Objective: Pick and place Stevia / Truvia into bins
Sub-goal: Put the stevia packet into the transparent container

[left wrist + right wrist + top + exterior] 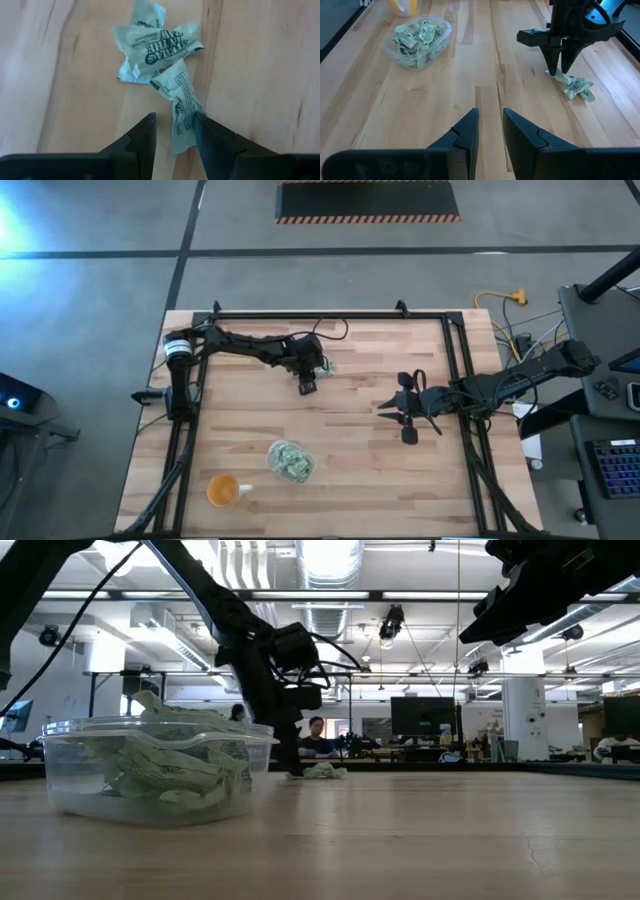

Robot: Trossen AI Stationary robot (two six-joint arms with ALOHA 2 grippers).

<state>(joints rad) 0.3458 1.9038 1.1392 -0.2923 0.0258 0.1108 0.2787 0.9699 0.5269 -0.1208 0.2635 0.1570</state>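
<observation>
Flanking the tub (290, 461), an orange cup (224, 491) stands just beside.

Surface: a pale wooden table (370, 470) of butcher-block strips, framed by a dark rail.
Loose packets: a small crumpled cluster of pale green and white Stevia packets (159, 47) lies on the wood directly at the left gripper (306, 385) tips; one packet (182, 107) of the cluster reaches in between its fingers.
Tub: a clear plastic bin (290, 460), filled with more green packets, sits on the table well apart from the left gripper, toward the near edge.
Cup: an orange cup (224, 491) with a handle stands just beside the bin, farther from the right gripper (406, 420) than the bin is.
</observation>
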